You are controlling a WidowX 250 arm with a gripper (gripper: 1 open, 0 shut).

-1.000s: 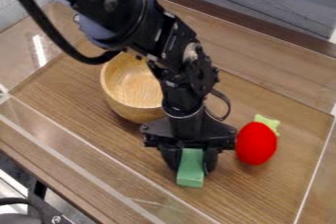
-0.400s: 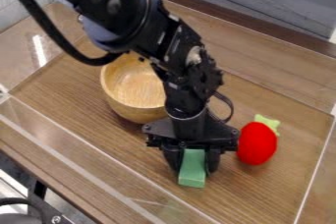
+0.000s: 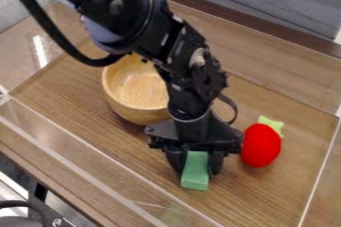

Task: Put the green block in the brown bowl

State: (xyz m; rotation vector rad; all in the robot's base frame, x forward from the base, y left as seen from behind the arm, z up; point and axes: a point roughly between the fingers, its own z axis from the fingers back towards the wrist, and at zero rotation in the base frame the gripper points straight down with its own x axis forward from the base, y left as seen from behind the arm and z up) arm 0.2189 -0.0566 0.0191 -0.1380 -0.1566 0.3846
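The green block (image 3: 197, 174) lies low over the wooden table near the front, its long axis pointing toward the camera. My gripper (image 3: 197, 161) comes down on it from above. One black finger (image 3: 176, 158) sits against each long side, so the gripper is shut on the block. Whether the block rests on the table or hangs just above it cannot be told. The brown bowl (image 3: 134, 94) stands behind and to the left, partly hidden by the arm, and what shows of its inside is empty.
A red strawberry-shaped toy (image 3: 260, 144) with a green top lies just right of the gripper. A clear plastic wall (image 3: 80, 156) runs along the table's front and left edges. A light panelled wall stands behind.
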